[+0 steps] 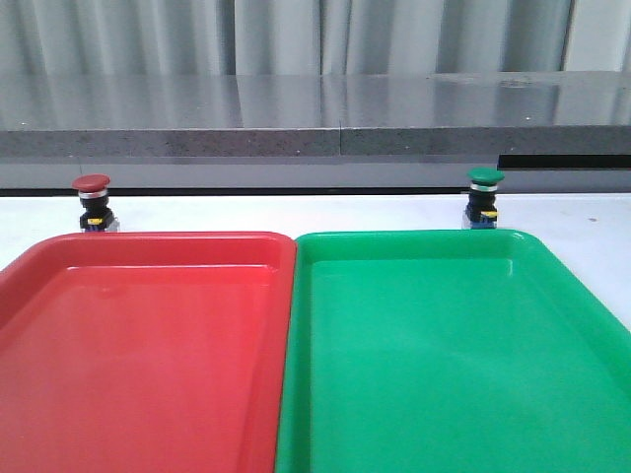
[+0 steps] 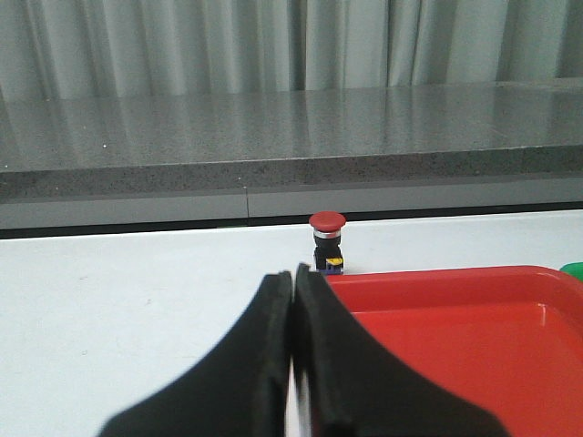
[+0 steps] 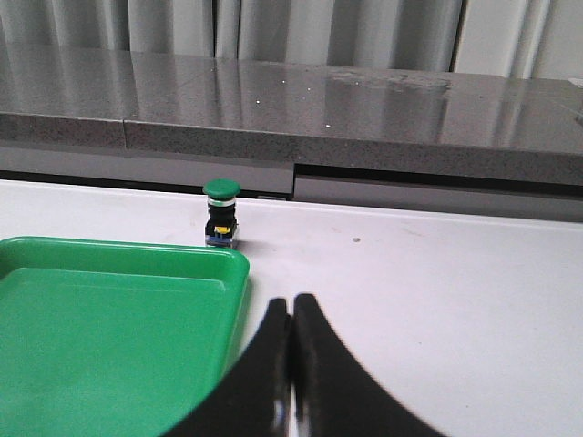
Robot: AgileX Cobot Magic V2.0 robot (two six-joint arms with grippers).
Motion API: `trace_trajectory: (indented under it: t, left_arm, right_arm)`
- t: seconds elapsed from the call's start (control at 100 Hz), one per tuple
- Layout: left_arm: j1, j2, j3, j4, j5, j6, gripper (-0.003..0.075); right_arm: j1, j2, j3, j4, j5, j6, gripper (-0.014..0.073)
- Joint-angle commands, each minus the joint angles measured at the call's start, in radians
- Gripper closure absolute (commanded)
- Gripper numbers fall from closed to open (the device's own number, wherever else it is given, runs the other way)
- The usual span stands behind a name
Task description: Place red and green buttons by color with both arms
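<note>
Two mushroom-head push buttons, upright on the white table (image 1: pixel 315 212), just beyond the far rims of two trays set side by side. Red button (image 1: pixel 93 204): dark red domed cap over a silver ring, black body with a small yellow tab, pale bluish base; just behind the far left corner of the red tray (image 1: pixel 59 325). Green button (image 1: pixel 484 199): same build under a green cap, behind the far rim of the green tray (image 1: pixel 552 345), toward its right side. Both outside the trays, well apart. Left gripper (image 2: pixel 293 282): black fingers pressed together, nothing between, short of the red button. Right gripper (image 3: pixel 291 314): fingers likewise pressed together, empty, beside the green tray's corner.
</note>
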Motion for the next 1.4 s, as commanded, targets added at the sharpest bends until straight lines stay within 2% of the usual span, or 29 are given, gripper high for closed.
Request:
trace_trajectory:
  t: [0.0, 0.49, 0.88, 1.169, 1.389]
  left_arm:
    - [0.002, -0.033, 0.025, 0.000, -0.081, -0.003, 0.0739]
    - [0.002, -0.022, -0.021, 0.000, -0.081, -0.005, 0.0739]
    - [0.002, 0.253, -0.338, 0.000, 0.137, -0.005, 0.0739]
    - [0.002, 0.543, -0.624, -0.023, 0.455, -0.005, 0.0739]
    - [0.002, 0.716, -0.772, -0.025, 0.522, -0.005, 0.0739]
  right_arm:
    - [-0.008, -0.020, -0.016, 0.001, -0.089, -0.008, 0.0661]
    - [-0.008, -0.020, -0.016, 0.001, -0.089, -0.008, 0.0661]
    - [-0.008, -0.020, -0.016, 0.001, -0.089, -0.008, 0.0661]
    - [-0.008, -0.020, -0.016, 0.001, -0.089, -0.008, 0.0661]
    - [-0.008, -0.020, -0.016, 0.001, -0.089, -0.008, 0.0661]
